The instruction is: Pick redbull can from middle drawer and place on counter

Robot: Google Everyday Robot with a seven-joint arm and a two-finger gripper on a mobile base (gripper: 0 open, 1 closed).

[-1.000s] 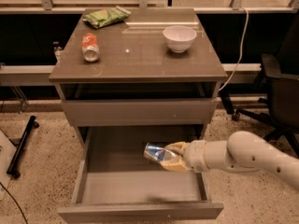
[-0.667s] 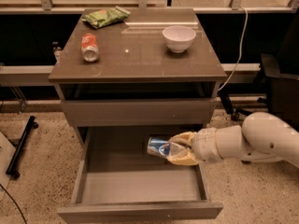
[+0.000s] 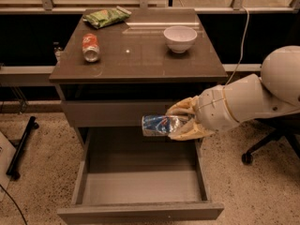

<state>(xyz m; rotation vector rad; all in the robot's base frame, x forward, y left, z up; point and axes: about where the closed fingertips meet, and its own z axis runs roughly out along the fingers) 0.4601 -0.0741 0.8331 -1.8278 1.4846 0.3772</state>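
Note:
The redbull can (image 3: 161,124) is silver and blue and lies sideways in my gripper (image 3: 182,122), whose tan fingers are shut around its right end. The gripper holds it in the air above the open middle drawer (image 3: 140,191), about level with the shallower drawer front above it. The drawer is pulled out and nothing shows inside it. The counter (image 3: 140,55) is the glossy brown top of the cabinet, above and behind the can. My white arm comes in from the right.
On the counter lie a red soda can (image 3: 90,47) on its side at the left, a green chip bag (image 3: 106,17) at the back left, and a white bowl (image 3: 180,38) at the back right. An office chair base (image 3: 262,146) stands on the floor at right.
My gripper has lifted the can up out of the drawer, from inside the drawer to the height of the upper drawer front.

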